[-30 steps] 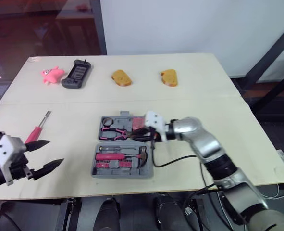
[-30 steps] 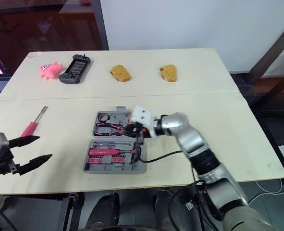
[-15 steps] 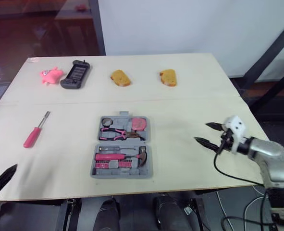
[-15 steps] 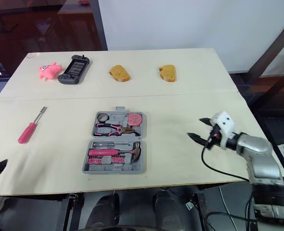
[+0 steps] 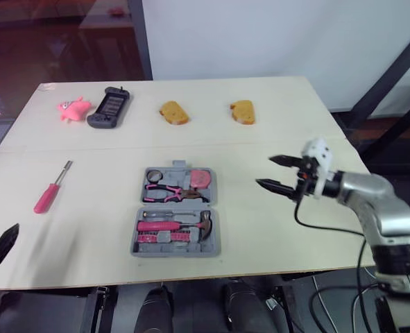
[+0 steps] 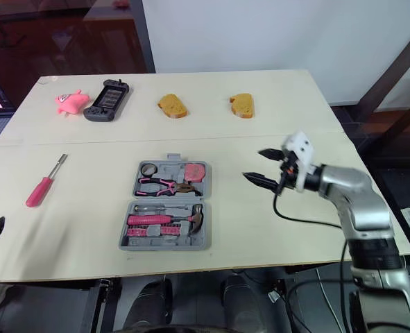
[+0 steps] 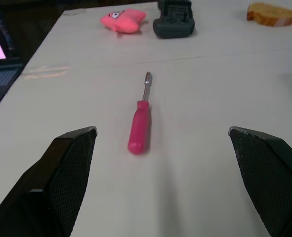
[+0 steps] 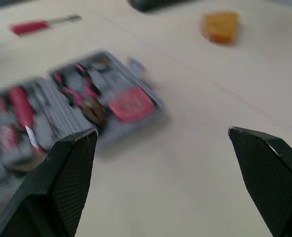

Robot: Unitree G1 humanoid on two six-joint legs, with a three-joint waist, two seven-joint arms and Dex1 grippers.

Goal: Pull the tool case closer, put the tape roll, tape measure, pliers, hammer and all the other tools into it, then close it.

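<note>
Left wrist view: the left gripper (image 7: 161, 133) is spread wide, facing the pink screwdriver (image 7: 139, 127), which lies well left of the open tool case (image 5: 177, 252). The right gripper (image 5: 265, 171) hovers wide open near the case's right side, not touching it. Probably the screwdriver is next: grasp its handle.

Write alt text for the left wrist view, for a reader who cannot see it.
A pink-handled screwdriver lies untouched on the pale table, just ahead of the open left gripper. Beyond it sit a pink toy, a dark handheld device and a piece of bread.
</note>
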